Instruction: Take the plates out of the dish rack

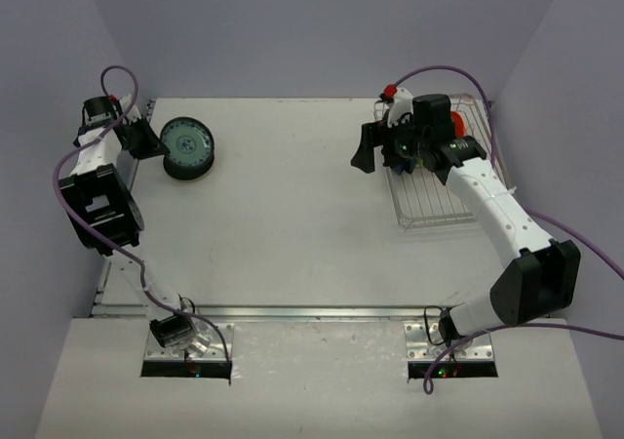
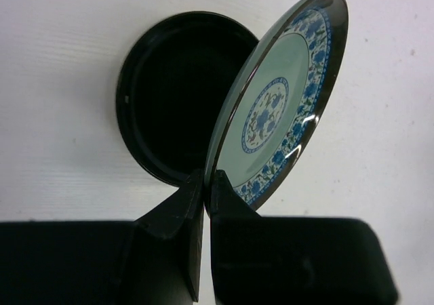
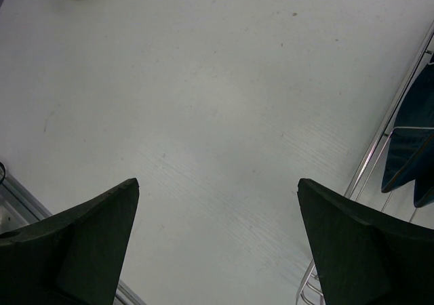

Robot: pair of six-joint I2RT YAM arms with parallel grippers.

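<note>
At the far left of the table, my left gripper (image 1: 149,140) (image 2: 207,176) is shut on the rim of a pale green plate with blue flower patterns (image 2: 285,95) (image 1: 185,139). I hold it tilted on edge over a black plate (image 2: 169,102) (image 1: 191,171) lying flat on the table. The dish rack (image 1: 434,210) (image 3: 380,156), a silver wire basket, stands at the far right. My right gripper (image 1: 369,152) (image 3: 217,183) hangs open and empty above bare table just left of the rack. A dark blue plate (image 3: 413,129) stands in the rack, and an orange-red plate (image 1: 456,125) shows behind the right wrist.
The right arm's wrist and forearm (image 1: 487,190) lie over the dish rack and hide much of it. Purple cables (image 1: 88,161) loop beside both arms. The table's metal front edge (image 1: 292,312) runs between the arm bases.
</note>
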